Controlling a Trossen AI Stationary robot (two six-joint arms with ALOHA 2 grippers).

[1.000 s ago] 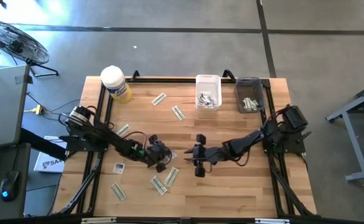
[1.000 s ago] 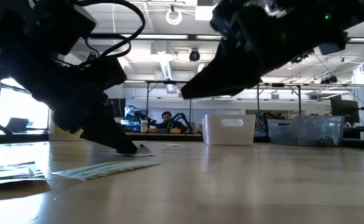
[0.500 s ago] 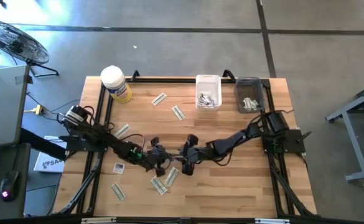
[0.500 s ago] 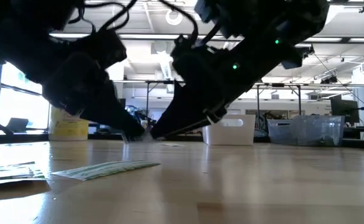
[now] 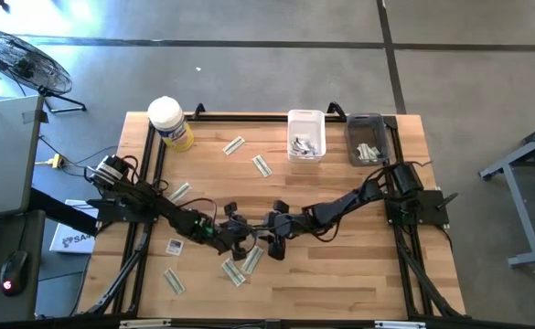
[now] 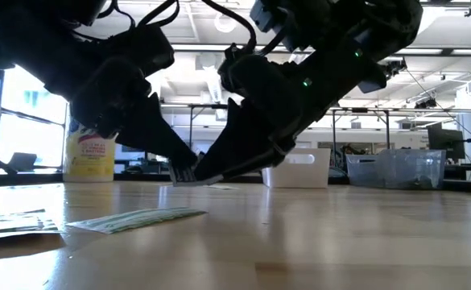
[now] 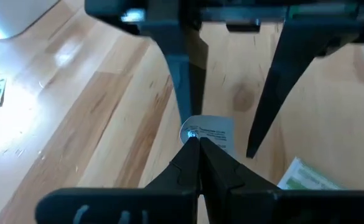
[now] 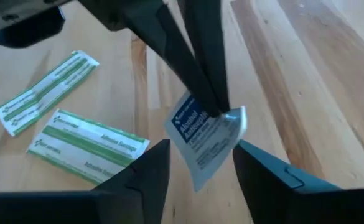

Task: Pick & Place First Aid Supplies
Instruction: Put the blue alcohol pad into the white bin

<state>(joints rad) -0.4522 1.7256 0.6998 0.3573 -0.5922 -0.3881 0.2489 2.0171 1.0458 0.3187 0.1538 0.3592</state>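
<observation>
Here, the left gripper (image 8: 216, 102) is pinching an alcohol wipe packet (image 8: 205, 138) shut-tight just above the wooden table (image 8: 306, 93), while the right gripper (image 8: 197, 163) is straddling it, fingers spread. Two green-and-white bandage strips (image 8: 85, 147) are lying beside them; a workshop is stretching behind.

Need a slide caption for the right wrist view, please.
Left gripper shut on a white alcohol wipe packet, offered between the right gripper's open jaws above two green strips.
</observation>
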